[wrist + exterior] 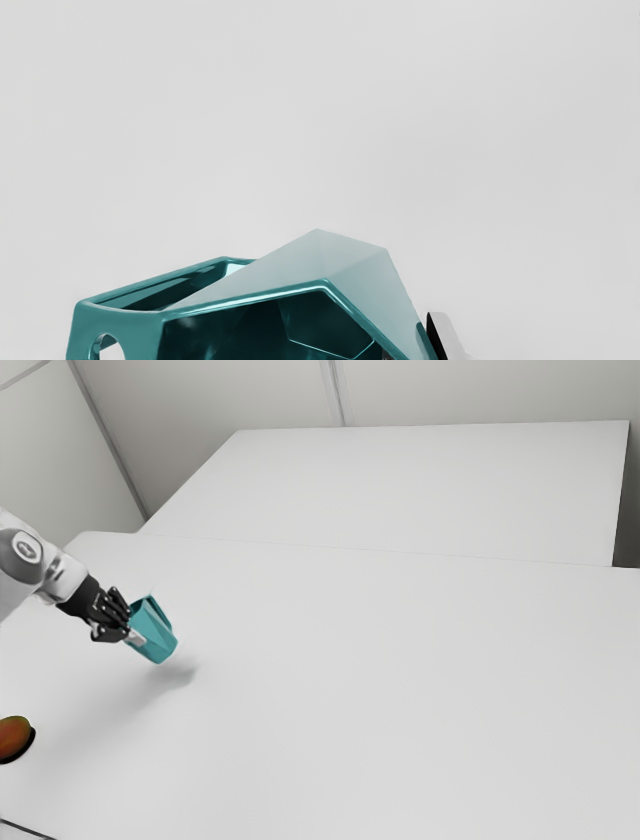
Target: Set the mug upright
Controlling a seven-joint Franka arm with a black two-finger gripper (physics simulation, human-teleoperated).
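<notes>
The gripper [131,634] is at the exterior view's left, shut on the wall of the teal mug [154,632]. That mug hangs tilted just above the table, its shadow falling below it, with its open end toward the hand and its base pointing down and away. In the wrist view the faceted mug [350,265] shows its dark inside and its handle. One finger of the gripper [414,346] stands against the outside of the wall there; the other is mostly hidden by the mug.
A round orange-brown object with a dark edge [14,738] lies at the exterior view's left edge, nearer the camera than the mug. The white table [380,680] extends to the exterior view's right, with another white surface [420,490] behind it.
</notes>
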